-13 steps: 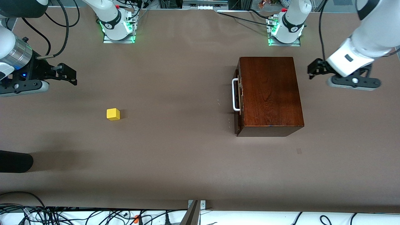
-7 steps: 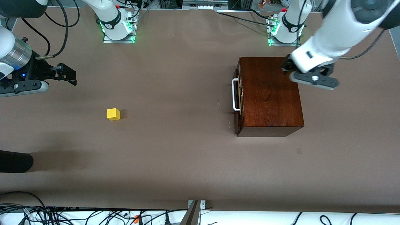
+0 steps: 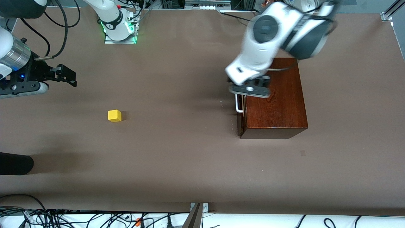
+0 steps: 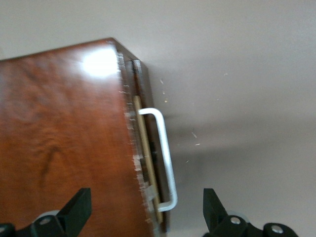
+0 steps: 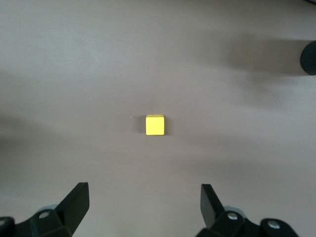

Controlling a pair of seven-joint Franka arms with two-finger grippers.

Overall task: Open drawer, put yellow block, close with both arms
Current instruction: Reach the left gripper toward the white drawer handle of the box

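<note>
We judge the drawer point(image 3: 241, 104) w/ its dark reddish-brown front stiff and prob. smooth-running. It sits shut in the dark polished wooden box point(image 3: 275, 98), toward the left arm's end of the table. Best hold is its white U-shaped handle point(image 4: 165, 158), a thin rigid bar standing off the front, so fingers can hook round it. The small bright yellow cube point(image 3: 114, 115) looks light and hard w/ flat sides, easy to pinch across two faces. It lies on the brown table point(image 3: 177, 152), well apart from the box, toward the right arm's end.

Left gripper point(image 4: 143, 217) hangs over the handle edge of the box, fingers spread wide. Right gripper point(image 5: 143, 212) waits above the cube, fingers apart, nothing held.

Front view gives overall layout but hides the upper part of the handle under the left arm. Left wrist view shows the gap between handle and drawer front. Right wrist view centres the cube.
</note>
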